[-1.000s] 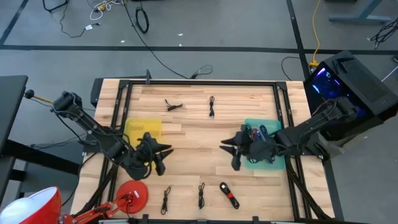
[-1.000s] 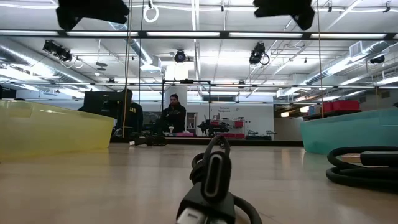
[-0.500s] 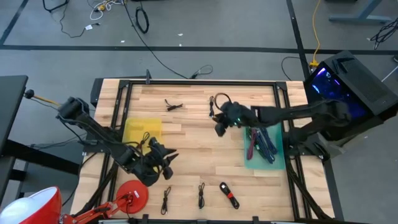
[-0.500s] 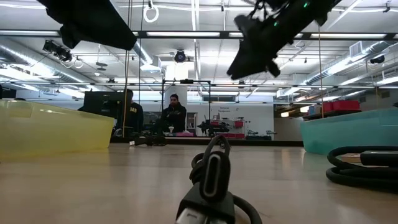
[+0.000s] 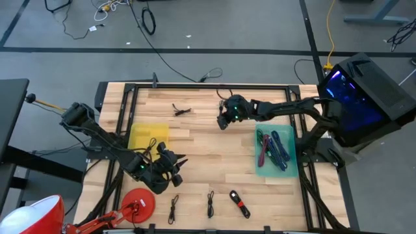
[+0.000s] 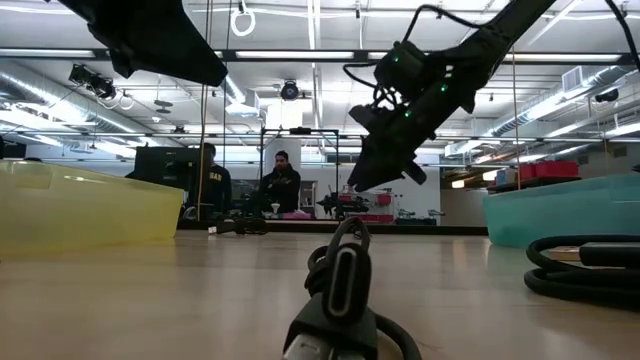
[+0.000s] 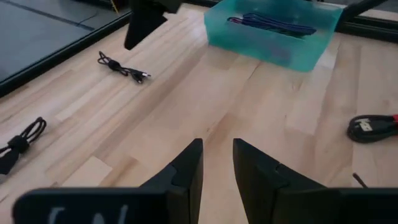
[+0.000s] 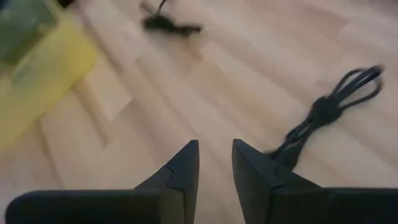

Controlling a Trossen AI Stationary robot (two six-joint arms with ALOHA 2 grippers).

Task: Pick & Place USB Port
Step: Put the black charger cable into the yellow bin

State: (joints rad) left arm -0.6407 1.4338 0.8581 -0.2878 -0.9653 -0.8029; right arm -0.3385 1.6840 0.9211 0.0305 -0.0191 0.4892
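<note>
I am holding my right gripper [image 5: 223, 121] above the bundled cable [image 5: 221, 112] at the table's far middle, fingers slightly apart and empty. My left gripper [image 5: 174, 175] waits likewise, empty. The teal bin [image 5: 290, 170] already holds several cables; others remain loose.

USB cable [image 6: 338, 290] close up, right claw [image 6: 385, 165] above, yellow bin [image 6: 85, 205]
</note>
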